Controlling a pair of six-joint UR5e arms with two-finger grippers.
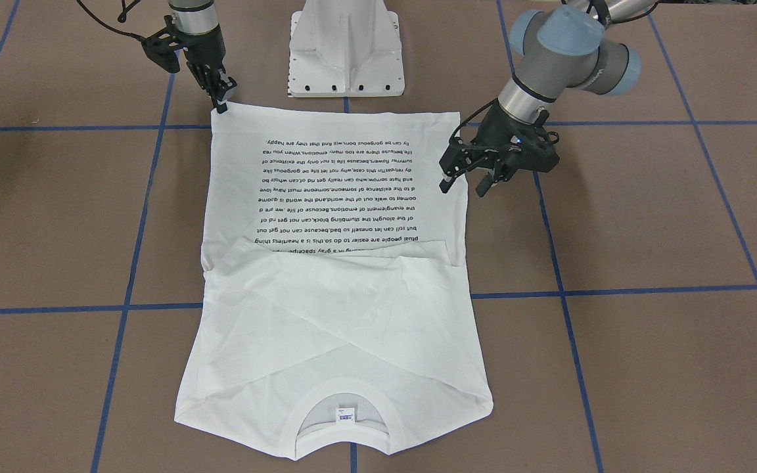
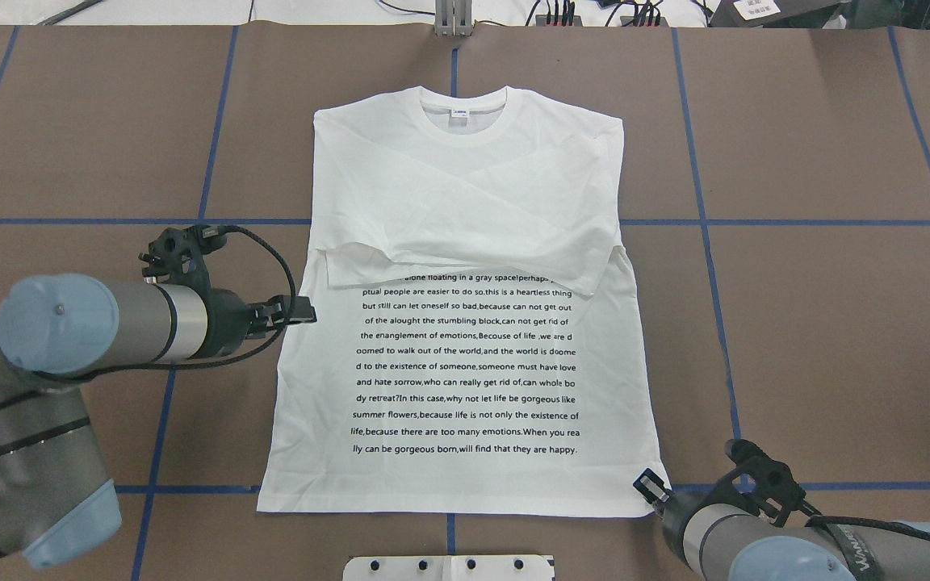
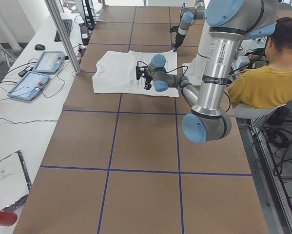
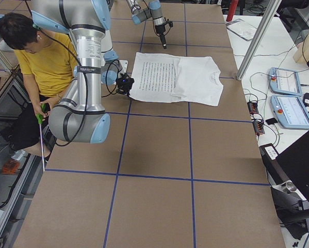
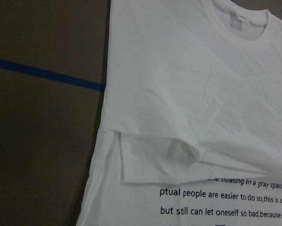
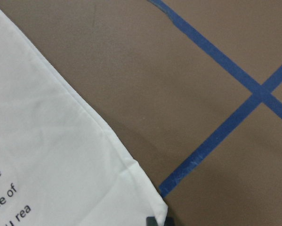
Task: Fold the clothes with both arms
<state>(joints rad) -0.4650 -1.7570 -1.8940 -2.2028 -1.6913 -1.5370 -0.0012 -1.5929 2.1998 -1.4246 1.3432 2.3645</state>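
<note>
Left arm comes in low from the left. Left gripper sits at the T-shirt's side edge, about level with the upper text lines. Its fingers are spread, nothing between them, one over the cloth and one off it.

The shirt lies flat mid-table, print side up, with the hem toward the robot and the collar on the far side, neck label visible. Both sleeves are folded in and crossed over the chest, and they cover the top line of the printed text.

Right gripper is at the right hem corner, tip touching it. The corner lies flat on the table, next to a blue tape line. The fingers are pinching the cloth.
</note>
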